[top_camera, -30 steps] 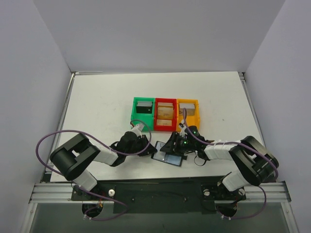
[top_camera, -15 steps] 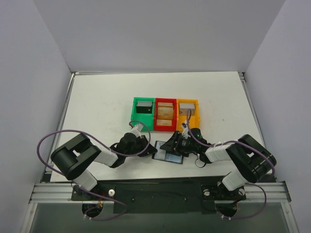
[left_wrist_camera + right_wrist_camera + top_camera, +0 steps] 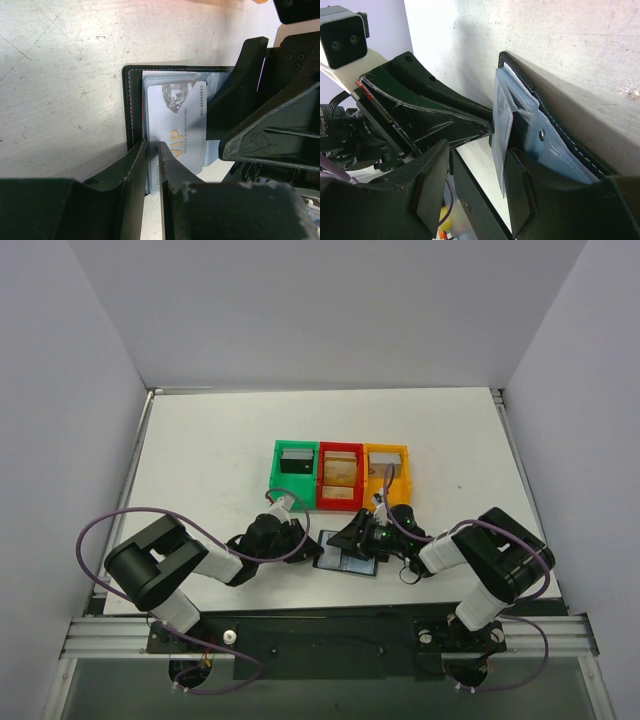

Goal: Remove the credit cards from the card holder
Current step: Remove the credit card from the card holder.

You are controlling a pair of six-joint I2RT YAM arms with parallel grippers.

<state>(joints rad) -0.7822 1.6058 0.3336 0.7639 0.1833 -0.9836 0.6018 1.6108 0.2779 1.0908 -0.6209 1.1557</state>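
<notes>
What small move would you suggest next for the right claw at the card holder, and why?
Probably close the right claw: it stands open around the pale sleeve edge of the card holder, while the left claw sits at the opposite side over the VIP card.

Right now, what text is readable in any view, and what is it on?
"VIP": gold letters on the white card in the card holder.
"NO.88888842": along that card's edge, digits not certain.
"MASON NEW CENTURY": beside VIP, small, reading unsure.
Other views: nothing legible.
</notes>
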